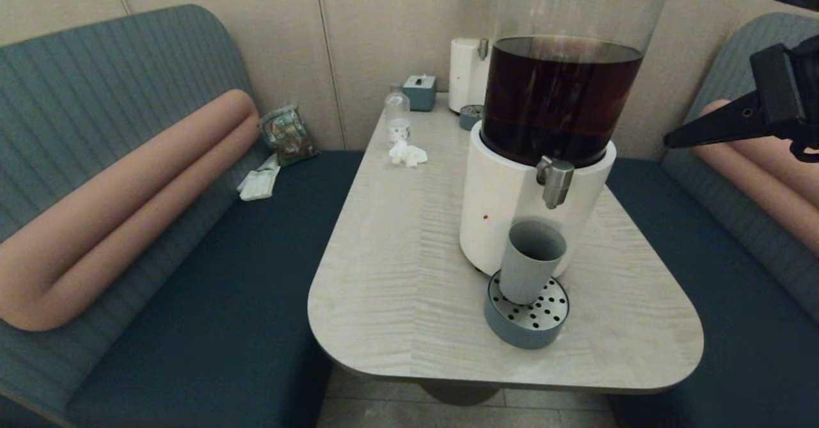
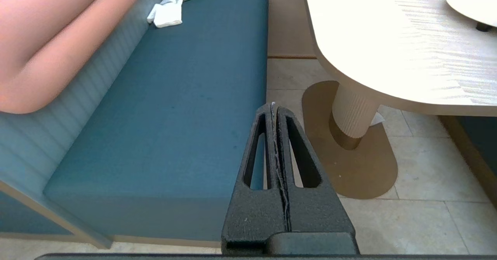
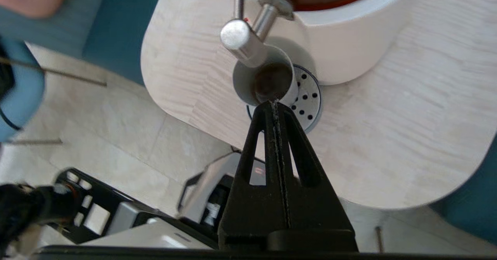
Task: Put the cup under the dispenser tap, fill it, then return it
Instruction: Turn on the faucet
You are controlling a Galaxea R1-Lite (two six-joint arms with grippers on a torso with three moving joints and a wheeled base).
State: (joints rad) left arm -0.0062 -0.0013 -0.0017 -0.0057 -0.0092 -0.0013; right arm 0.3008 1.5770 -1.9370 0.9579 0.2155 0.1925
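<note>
The right gripper [image 3: 275,103], a black two-fingered claw, is seen clenched with its fingers pressed flat together and nothing between them. In the head view it [image 1: 668,140] is held high at the right, well above the tabletop and well apart from the dispenser, its tip pointed toward the tank.

Below and ahead of that gripper, the small matte grey-blue tapered cup [image 1: 531,260] is found standing upright on the round blue-grey drip tray with a perforated steel top [image 1: 534,325]. Directly above the cup's mouth, the short brushed-steel dispenser tap [image 1: 555,182] is seen projecting from the white base of the large dispenser [image 1: 492,217], whose clear tank holds dark brown liquid. In the right wrist view some dark liquid is visible inside the cup [image 3: 268,82], beneath the tap [image 3: 242,42]; how full it is cannot be told.

The placing step is judged done, since the cup is set under the tap. Filling appears at least begun; no stream can be made out at the spout. The return of the cup to the pale wood-grain table [image 1: 397,255] is left to do, and the cup is not grasped at present.

The left gripper [image 2: 275,108] is parked in front of the gap between the left bench and the table, likewise clenched on nothing.
</note>
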